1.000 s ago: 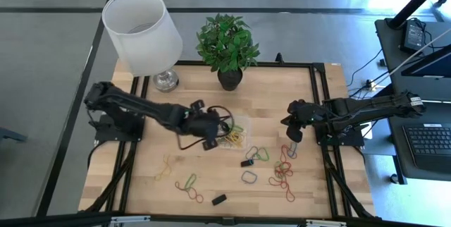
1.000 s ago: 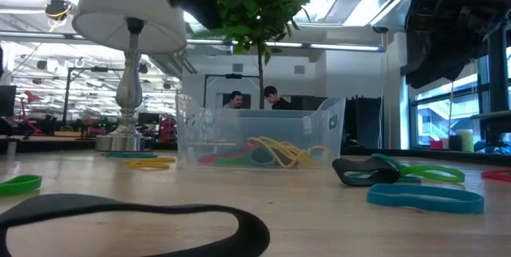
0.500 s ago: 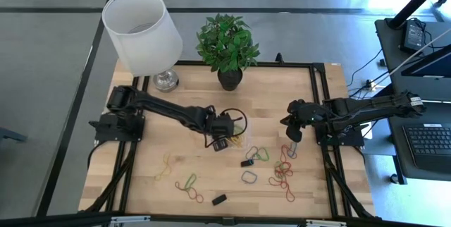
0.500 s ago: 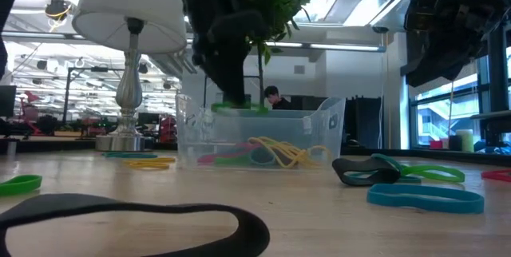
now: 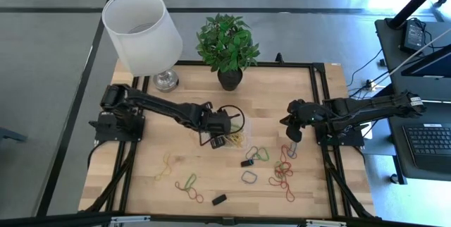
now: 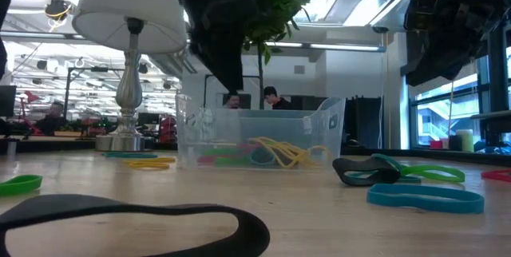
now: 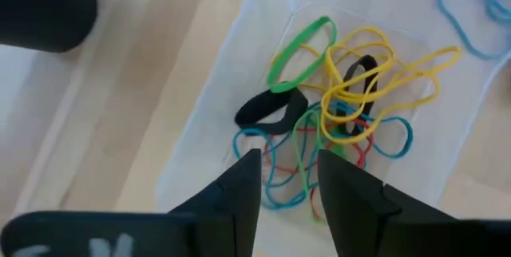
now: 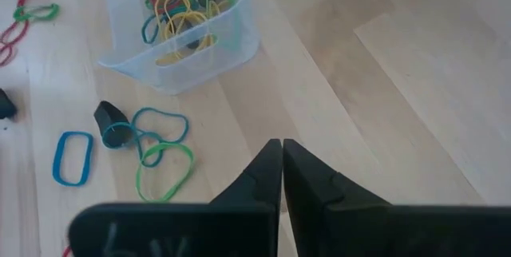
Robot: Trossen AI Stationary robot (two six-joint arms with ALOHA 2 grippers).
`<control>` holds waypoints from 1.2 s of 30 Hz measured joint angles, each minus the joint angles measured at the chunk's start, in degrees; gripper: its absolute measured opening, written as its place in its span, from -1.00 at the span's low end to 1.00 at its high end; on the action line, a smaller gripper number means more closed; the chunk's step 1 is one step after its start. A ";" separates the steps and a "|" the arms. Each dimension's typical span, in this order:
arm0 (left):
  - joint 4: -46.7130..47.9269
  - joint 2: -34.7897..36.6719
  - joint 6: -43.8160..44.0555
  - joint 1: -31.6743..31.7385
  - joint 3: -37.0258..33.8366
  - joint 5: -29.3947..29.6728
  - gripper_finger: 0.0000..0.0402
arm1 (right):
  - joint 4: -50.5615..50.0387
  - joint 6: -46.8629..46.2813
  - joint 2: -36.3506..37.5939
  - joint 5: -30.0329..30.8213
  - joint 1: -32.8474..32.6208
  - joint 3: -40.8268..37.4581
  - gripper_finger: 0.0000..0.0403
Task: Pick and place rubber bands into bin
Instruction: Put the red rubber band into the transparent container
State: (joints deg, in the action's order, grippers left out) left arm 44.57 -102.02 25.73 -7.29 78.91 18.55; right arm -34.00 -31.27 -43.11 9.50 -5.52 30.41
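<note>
Left pincer (image 5: 218, 139) has come down over the bin (image 5: 240, 135) beside plant pot (image 5: 230, 79).

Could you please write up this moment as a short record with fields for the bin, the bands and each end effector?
bin: clear tub at table centre, holding a tangle of yellow, green, blue, red and black bands
loose bands: scattered on the table, in front of and to the right of the bin
left end effector: above the bin, fingers a little apart, nothing between them
right end effector: above bare wood to the right of the bin, fingers together, empty
other items: lamp, potted plant
</note>
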 joint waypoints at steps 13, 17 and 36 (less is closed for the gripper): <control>9.39 15.13 -11.79 -1.69 -7.64 -2.07 -0.95 | 2.76 -11.38 -2.30 0.42 -4.07 1.46 -0.98; 2.88 24.35 -9.42 -2.42 -19.45 -3.55 -0.98 | -1.86 -17.81 -8.31 2.74 -9.60 7.32 -0.99; -10.61 54.28 -14.85 -1.46 -45.75 -10.82 -0.99 | -18.15 -73.82 -43.98 -10.07 -32.63 29.22 -0.85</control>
State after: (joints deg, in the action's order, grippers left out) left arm 33.96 -47.74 10.88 -8.75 33.17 7.73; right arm -52.14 -105.09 -87.09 -0.58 -38.15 59.64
